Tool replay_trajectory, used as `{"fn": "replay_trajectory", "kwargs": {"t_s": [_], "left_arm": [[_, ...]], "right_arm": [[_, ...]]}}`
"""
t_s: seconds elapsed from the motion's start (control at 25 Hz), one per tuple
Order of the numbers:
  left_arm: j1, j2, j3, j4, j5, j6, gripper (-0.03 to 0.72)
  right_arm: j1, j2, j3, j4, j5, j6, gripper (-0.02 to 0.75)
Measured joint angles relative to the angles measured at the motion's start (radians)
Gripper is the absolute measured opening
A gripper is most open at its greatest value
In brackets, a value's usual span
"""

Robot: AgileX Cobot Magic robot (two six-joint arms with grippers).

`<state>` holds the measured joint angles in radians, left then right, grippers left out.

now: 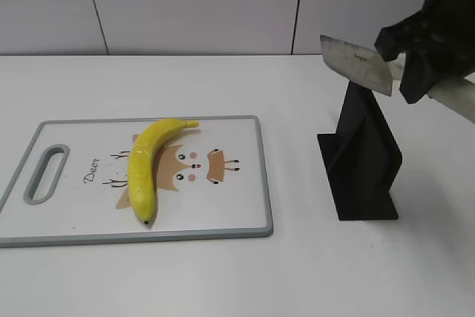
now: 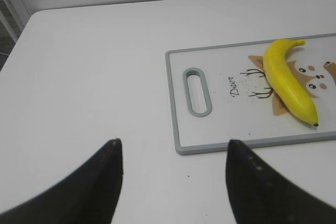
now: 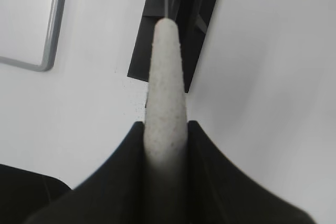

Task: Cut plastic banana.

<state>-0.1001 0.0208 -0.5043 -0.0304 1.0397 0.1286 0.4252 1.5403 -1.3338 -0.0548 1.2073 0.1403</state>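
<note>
Above the black knife stand (image 1: pixel 361 157), right fingers (image 3: pixel 142 145) clenching the knife (image 1: pixel 356 63); left fingers (image 2: pixel 113 153) spread, empty. Swinging blade well right of the plastic banana (image 1: pixel 148 165) and the cutting board (image 1: pixel 237 217).

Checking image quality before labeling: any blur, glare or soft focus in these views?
Exterior view: right end effector and knife slightly blurred, plastic banana shows mild glare. Left wrist view: end effector fingers out of focus. Right wrist view: knife handle soft up close.

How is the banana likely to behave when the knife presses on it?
The plastic banana looks glossy, so the blade may skid. It lies unheld on the cutting board and could slide or rock on its curve. The left gripper is open, well short of steadying it.
</note>
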Motion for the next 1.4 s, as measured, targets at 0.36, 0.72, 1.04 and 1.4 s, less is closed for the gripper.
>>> {"fn": "replay_trajectory", "kwargs": {"t_s": [0.36, 0.72, 1.04, 1.4], "left_arm": [[0.0, 0.076, -0.055, 0.0, -0.039, 0.09, 0.59], [-0.022, 0.46, -0.2, -0.061, -0.139, 0.338, 0.589], [-0.068, 0.886, -0.459, -0.116, -0.165, 0.579, 0.57], [-0.185, 1.325, -0.798, -0.176, -0.027, 0.902, 0.568]], "right_arm": [[0.0, -0.005, -0.073, 0.18, -0.062, -0.498, 0.182], [0.0, 0.065, -0.124, 0.307, -0.117, -0.831, 0.182], [0.0, 0.192, -0.222, 0.348, -0.102, -1.013, 0.182], [0.003, 0.325, -0.357, 0.443, -0.038, -1.188, 0.181]]}}
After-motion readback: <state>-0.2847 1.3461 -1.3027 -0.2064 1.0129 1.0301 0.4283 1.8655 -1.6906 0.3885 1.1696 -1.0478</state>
